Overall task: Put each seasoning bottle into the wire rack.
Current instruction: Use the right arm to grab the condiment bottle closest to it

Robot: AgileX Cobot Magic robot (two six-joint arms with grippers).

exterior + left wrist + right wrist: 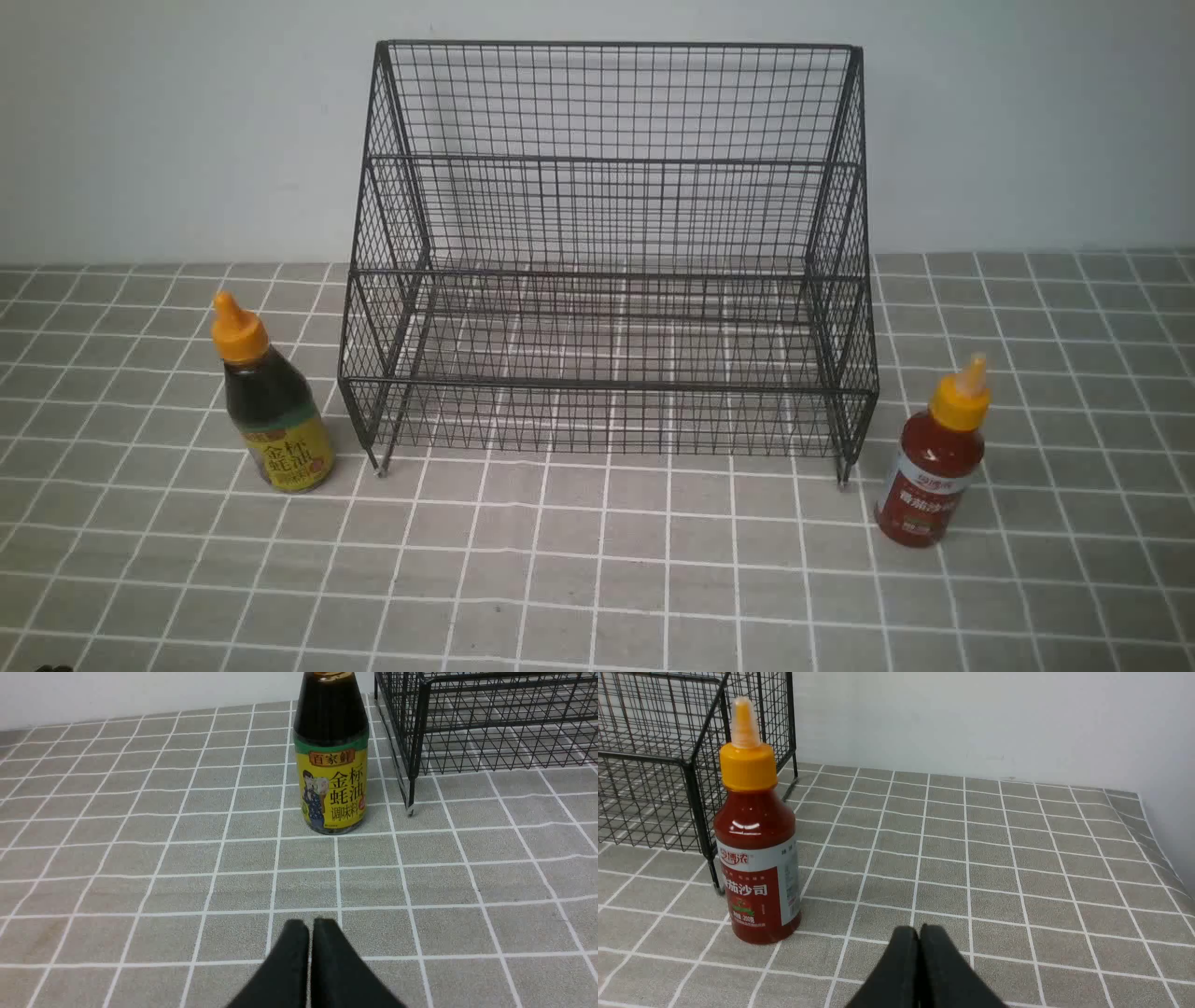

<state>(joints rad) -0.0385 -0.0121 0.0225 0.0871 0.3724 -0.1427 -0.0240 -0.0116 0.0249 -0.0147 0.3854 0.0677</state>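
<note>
Our left jaws and right jaws sit pressed together, holding nothing; the dark bottle (280,420) stands upright on the counter (597,579) just left of the wire rack (607,383), the red bottle (929,485) just right; one per arm, we judge.

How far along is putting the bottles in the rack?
Done: nothing; the black wire-mesh rack holds no bottle. In hand: nothing; left gripper and right gripper are shut, empty. Left: dark brown sauce bottle and red sauce bottle, both standing beside it.
</note>
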